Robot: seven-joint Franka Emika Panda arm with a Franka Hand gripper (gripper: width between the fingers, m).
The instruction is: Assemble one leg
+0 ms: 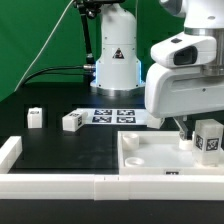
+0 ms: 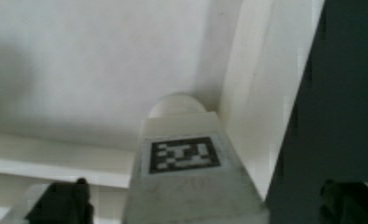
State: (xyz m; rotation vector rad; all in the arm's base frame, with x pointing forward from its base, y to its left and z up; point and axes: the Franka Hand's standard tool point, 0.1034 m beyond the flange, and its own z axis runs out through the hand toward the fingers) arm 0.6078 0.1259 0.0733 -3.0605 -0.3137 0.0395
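Note:
A leg (image 2: 184, 155), a white block with a square tag, lies between my two fingers in the wrist view, over the large white square piece (image 2: 74, 70). My gripper (image 2: 204, 203) is open, and a gap shows on each side between the dark fingertips (image 2: 60, 200) and the leg. In the exterior view my gripper (image 1: 185, 134) hangs low over the large white square piece (image 1: 150, 158), right beside a tagged leg (image 1: 208, 140) standing at that piece's right end. Two more legs (image 1: 35, 117) (image 1: 72, 121) sit on the black table on the exterior view's left.
The marker board (image 1: 115, 116) lies in the middle of the table, in front of the robot base (image 1: 115, 60). A white rail (image 1: 60, 186) runs along the front edge, with a short white piece (image 1: 10, 150) at the left.

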